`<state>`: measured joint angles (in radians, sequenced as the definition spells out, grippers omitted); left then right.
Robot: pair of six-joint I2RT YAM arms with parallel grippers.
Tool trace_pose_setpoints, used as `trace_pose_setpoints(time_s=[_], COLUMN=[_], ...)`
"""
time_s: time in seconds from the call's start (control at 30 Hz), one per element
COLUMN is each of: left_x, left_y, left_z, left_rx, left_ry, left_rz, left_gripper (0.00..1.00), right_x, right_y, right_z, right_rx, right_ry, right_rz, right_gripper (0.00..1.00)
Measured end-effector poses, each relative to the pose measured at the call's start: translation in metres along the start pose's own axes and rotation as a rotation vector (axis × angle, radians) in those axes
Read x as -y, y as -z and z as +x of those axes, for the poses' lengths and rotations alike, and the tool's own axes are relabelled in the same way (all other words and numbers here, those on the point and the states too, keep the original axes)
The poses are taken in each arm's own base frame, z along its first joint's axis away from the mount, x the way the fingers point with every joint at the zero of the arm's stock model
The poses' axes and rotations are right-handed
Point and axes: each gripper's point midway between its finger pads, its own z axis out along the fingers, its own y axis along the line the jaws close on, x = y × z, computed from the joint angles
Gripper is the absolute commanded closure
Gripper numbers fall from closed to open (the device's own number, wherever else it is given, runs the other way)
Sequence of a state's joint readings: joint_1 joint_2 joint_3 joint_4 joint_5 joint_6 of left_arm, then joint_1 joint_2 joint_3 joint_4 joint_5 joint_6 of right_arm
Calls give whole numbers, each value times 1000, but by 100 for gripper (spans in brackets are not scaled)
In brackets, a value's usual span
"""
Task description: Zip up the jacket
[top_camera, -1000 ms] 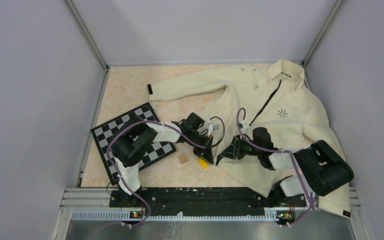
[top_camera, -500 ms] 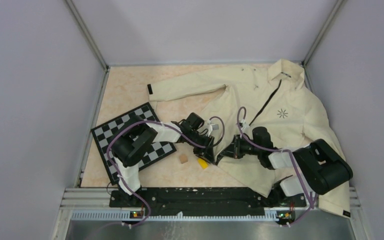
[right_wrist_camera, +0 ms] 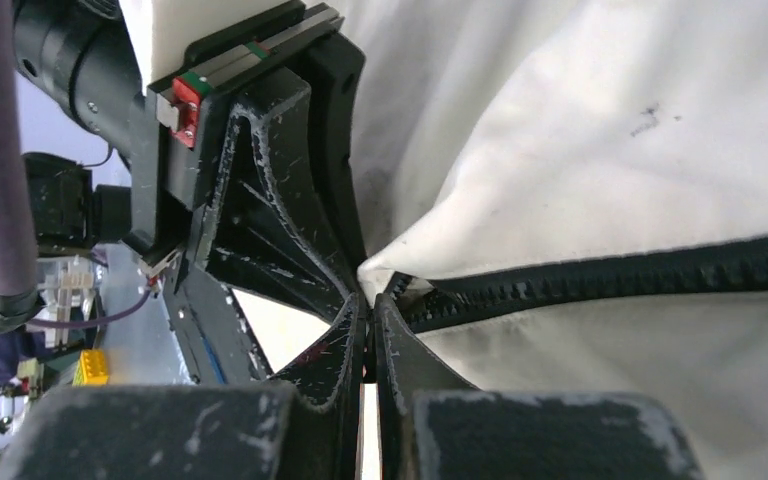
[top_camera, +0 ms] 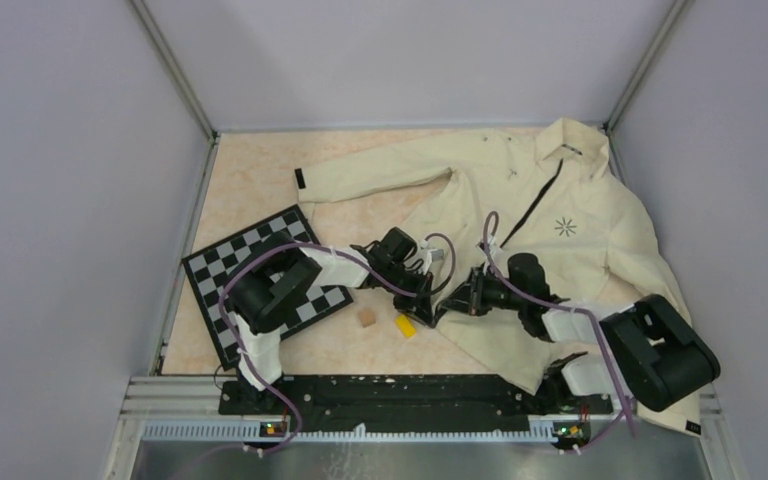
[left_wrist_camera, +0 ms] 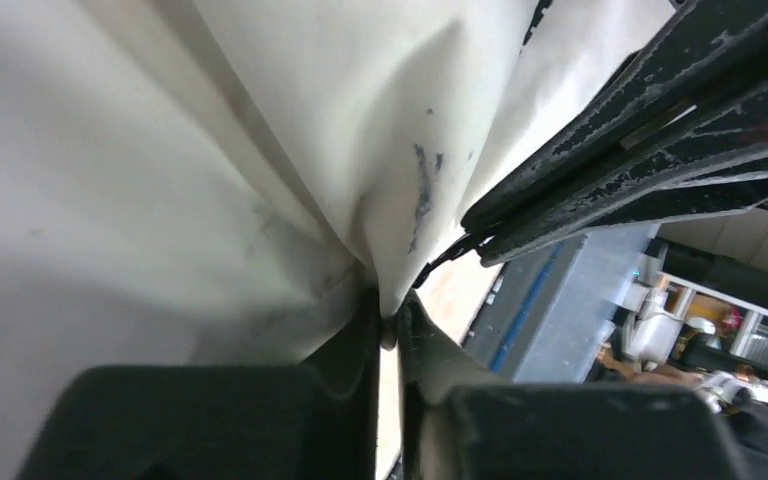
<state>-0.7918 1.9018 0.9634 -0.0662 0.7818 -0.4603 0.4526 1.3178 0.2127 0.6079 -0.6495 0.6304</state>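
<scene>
The cream long-sleeved fabric jacket (top_camera: 580, 215) lies spread on the far right of the marbled beige table (top_camera: 260, 180), collar toward the far corner and hem toward the arms. Both tools meet at the lower end of the front opening.

1. Left gripper (left_wrist_camera: 388, 318): jaws narrow, clamped on a fold of cream cloth.
2. Right gripper (right_wrist_camera: 370, 300): jaws narrow, pinching the cloth corner where the dark toothed zipper tape (right_wrist_camera: 600, 275) ends.
3. We cannot tell where the slider sits; no view shows it.

We judge the step in hand to be bringing the two bottom zipper ends together.

- We would hold both pinches firm and draw the hem taut, so the tapes lie flat and parallel.
- We would align the ends along the tape's own line; a sideways pull will likely buckle the teeth.
- We would move slowly: the two grippers sit almost touching and could collide.
- We would stay clear of the small yellow block (top_camera: 404, 325) just beside the hem.
</scene>
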Motion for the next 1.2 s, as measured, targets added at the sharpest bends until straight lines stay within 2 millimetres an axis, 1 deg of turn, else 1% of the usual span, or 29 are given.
trace_pose_setpoints(time_s=[0.13,0.23,0.33,0.37,0.43,0.53,0.57,0.77,0.9,1.0,1.1,1.2], left_x=[-4,-4,-4,-4,-5,-7,-8,-11,-11,-11,-12,-12], left_y=[-2,-2,-3,-2,-1,2,3,7,7,8,8,8], left_z=[-3,-4,-6,-6,-8,-11,-12,-8,-7,-6,-6,-6], left_rx=[16,22,25,28,35,53,58,69,78,85,88,90], left_ry=[-1,-12,-34,-41,-58,-79,-86,-93,-94,-95,-90,-89], left_rz=[-26,-31,-35,-37,-48,-71,-80,-102,-98,-99,-105,-107], left_gripper=[100,100,100,100,100,100,100,100,100,100,100,100], right_x=[7,9,9,8,6,12,19,74,103,121,142,169], right_y=[3,8,21,28,36,49,54,82,103,118,132,141], right_z=[-1,-12,-34,-45,-61,-92,-101,-166,-212,-245,-288,-328], right_rx=[-1,20,94,132,174,228,245,317,376,421,472,503], right_ry=[-31,-27,11,31,54,57,52,10,63,99,124,146], right_rz=[72,147,244,280,324,414,446,688,826,895,952,1011], right_gripper=[100,100,100,100,100,100,100,100,100,100,100,100])
